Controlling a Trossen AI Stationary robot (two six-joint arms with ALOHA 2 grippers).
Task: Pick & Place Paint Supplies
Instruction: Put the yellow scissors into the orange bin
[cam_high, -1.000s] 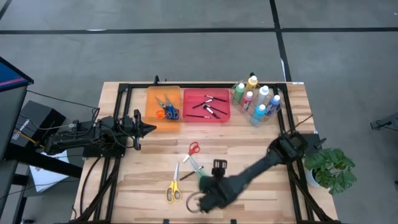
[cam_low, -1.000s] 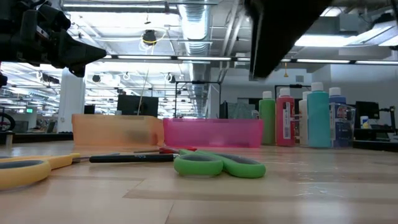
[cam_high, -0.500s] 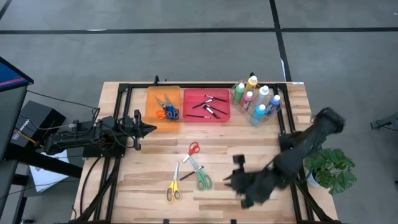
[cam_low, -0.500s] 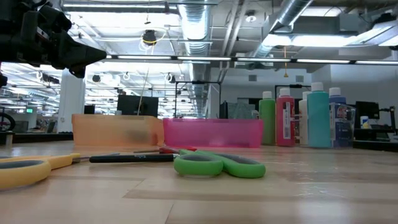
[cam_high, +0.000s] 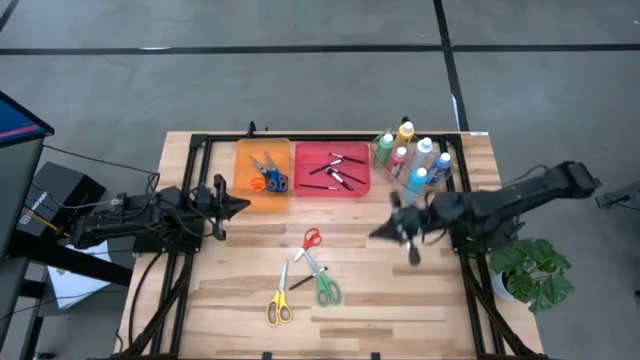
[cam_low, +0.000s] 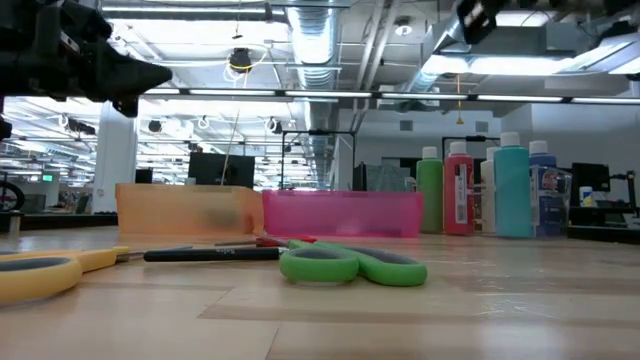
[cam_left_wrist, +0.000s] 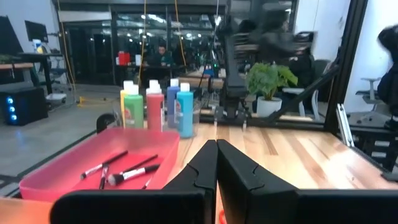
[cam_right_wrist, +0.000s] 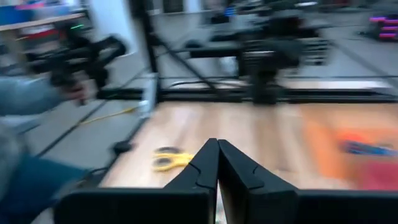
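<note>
Three pairs of scissors lie flat on the table's near middle: red-handled (cam_high: 311, 238), green-handled (cam_high: 324, 288) (cam_low: 350, 266) and yellow-handled (cam_high: 278, 303) (cam_right_wrist: 169, 160). A dark-handled brush (cam_low: 210, 255) lies beside them. More scissors are in the orange tray (cam_high: 262, 168). Brushes (cam_left_wrist: 118, 168) lie in the pink tray (cam_high: 332, 168). Paint bottles (cam_high: 412, 160) (cam_left_wrist: 155, 106) stand in a clear holder at the far right. My left gripper (cam_high: 240, 204) (cam_left_wrist: 217, 149) hovers shut near the orange tray. My right gripper (cam_high: 378, 234) (cam_right_wrist: 217, 155) is shut and empty, right of the red scissors, pointing left.
A black frame runs along the table's edges. A potted plant (cam_high: 530, 270) stands off the table's right side. Bare wood lies between the trays and the loose scissors, and on the near right. In the right wrist view a person's sleeve (cam_right_wrist: 25, 180) shows beyond the table.
My right gripper has swung away from the loose scissors at the table's near edge, first toward the right edge, then toward the far edge, and now hangs over the middle right, pointing left. The scissors and the brush lie where they were.
</note>
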